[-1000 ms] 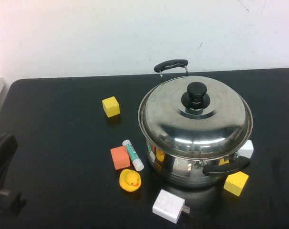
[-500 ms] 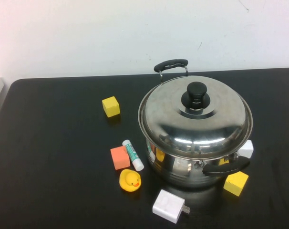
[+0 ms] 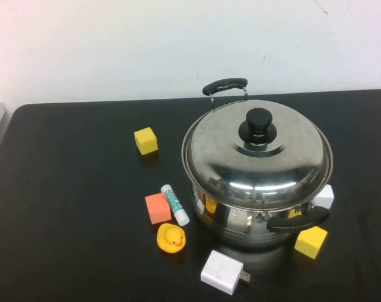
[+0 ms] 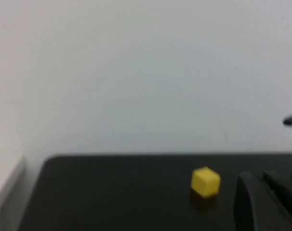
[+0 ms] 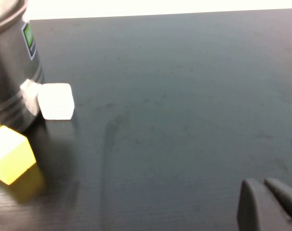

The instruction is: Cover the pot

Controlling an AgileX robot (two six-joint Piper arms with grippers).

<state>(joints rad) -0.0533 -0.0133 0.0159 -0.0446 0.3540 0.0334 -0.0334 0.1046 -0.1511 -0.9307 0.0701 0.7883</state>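
The steel pot [image 3: 237, 221] with two black side handles stands right of centre on the black table [image 3: 65, 189]. The domed steel lid [image 3: 285, 167] with a black knob [image 3: 258, 124] sits on it. Neither gripper shows in the high view. In the left wrist view my left gripper [image 4: 259, 179] is shut and empty, held back from the pot, whose handle [image 4: 291, 120] peeks in at the edge. In the right wrist view my right gripper [image 5: 261, 185] is shut and empty over bare table, well away from the pot's wall [image 5: 11, 72].
Around the pot lie a yellow cube [image 3: 146, 140], an orange block [image 3: 158, 207], a glue stick [image 3: 175, 204], a rubber duck [image 3: 171, 238], a white charger [image 3: 223, 272], another yellow cube [image 3: 310, 241] and a white cube [image 3: 323, 196]. A white wall stands behind.
My left arm, seen at the lower left edge of the high view a second ago, has left that view. The pot and lid have not moved.
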